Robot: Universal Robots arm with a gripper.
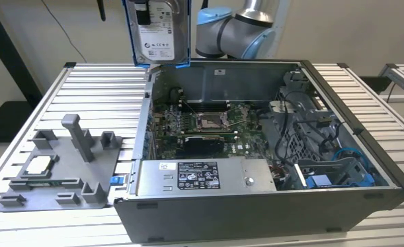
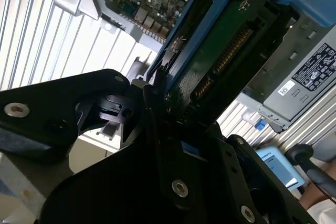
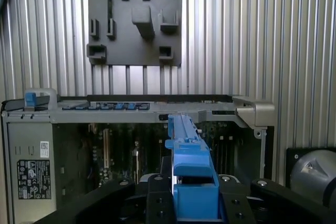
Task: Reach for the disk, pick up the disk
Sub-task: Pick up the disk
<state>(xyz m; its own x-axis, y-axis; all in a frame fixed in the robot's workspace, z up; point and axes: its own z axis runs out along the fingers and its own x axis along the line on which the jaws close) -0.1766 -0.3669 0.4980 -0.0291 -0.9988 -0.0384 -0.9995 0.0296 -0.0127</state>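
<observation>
Well clear of the open computer case [image 1: 257, 216], the disk [image 1: 159, 32] hangs upright at the top of the exterior view, left of centre. Jaws of the gripper [image 3: 193, 195] stand narrowly parted, clamped on its blue-railed edge. Likely stiff, fairly heavy and shock-sensitive, it is best held by the rails, not the circuit board.

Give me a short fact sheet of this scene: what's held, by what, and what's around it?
Held item: disk, silver with blue rails
Holder: pincer, shut on the disk
Disk position: upright, high above the open computer case
Beside case: grey fixture plate, at the exterior view's left
Surface: ribbed metal table
</observation>
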